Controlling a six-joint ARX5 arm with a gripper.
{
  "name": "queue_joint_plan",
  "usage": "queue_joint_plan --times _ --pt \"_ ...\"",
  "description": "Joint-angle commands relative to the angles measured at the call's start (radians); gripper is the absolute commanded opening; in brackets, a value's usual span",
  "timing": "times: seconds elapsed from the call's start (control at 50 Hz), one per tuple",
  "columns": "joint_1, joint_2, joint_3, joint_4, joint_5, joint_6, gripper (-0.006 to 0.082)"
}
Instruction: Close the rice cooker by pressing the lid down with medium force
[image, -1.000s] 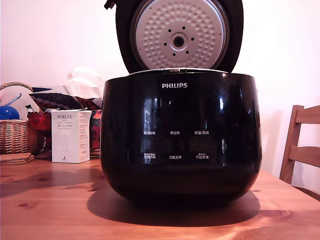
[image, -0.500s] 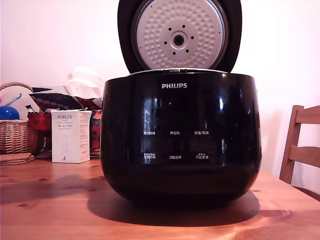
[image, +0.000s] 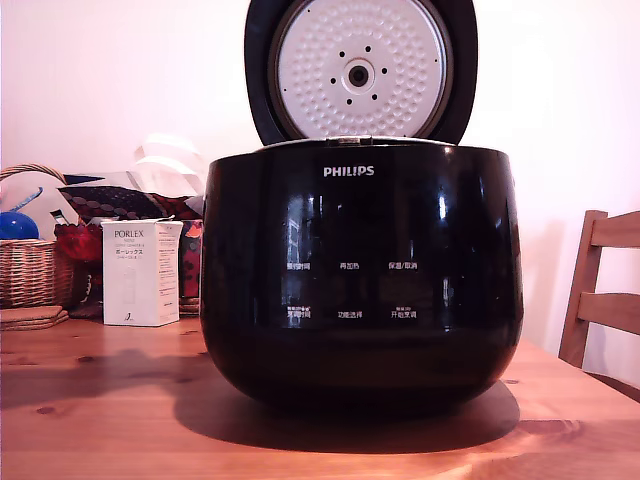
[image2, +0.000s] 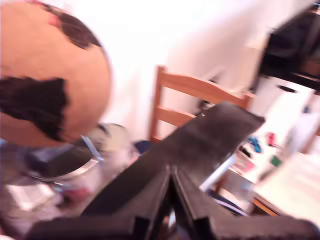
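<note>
The glossy black rice cooker (image: 360, 270) with white PHILIPS lettering stands on the wooden table (image: 100, 410) in the middle of the exterior view. Its lid (image: 300, 60) stands open and upright behind the pot, the dimpled silvery inner plate and central hole facing the camera. My gripper does not show in the exterior view. In the blurred wrist view my gripper (image2: 171, 175) shows two black fingers (image2: 145, 197) meeting at the tips, shut on nothing. Neither the cooker nor the lid appears in that view.
A white PORLEX box (image: 140, 272) and a wicker basket (image: 30, 270) stand at the exterior view's left behind the cooker. A wooden chair (image: 605, 300) is at its right edge. The wrist view shows a blurred tan globe with dark patches close by and a chair (image2: 195, 95).
The lid has swung slightly further up and back. The dark part that showed at the lid's upper left edge one second ago has left the exterior view.
</note>
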Motion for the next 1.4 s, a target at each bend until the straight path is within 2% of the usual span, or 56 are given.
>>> queue_joint_plan --times 0.0,0.12,0.36,0.7,0.86,1.18,1.38 --pt "0.005 0.025 -0.026 0.043 -0.025 0.014 -0.0022" --pt "0.005 0.025 -0.026 0.115 -0.047 0.031 -0.0022" --pt "0.047 0.029 -0.026 0.130 -0.039 0.066 -0.0022" --pt "0.150 0.055 -0.026 0.119 0.067 0.115 -0.0022" --pt "0.154 0.087 -0.005 0.098 0.066 0.162 -0.0022" --pt "0.154 0.172 0.105 0.051 0.066 0.182 -0.0022" --pt "0.151 0.187 0.136 -0.004 0.117 0.188 -0.0022"
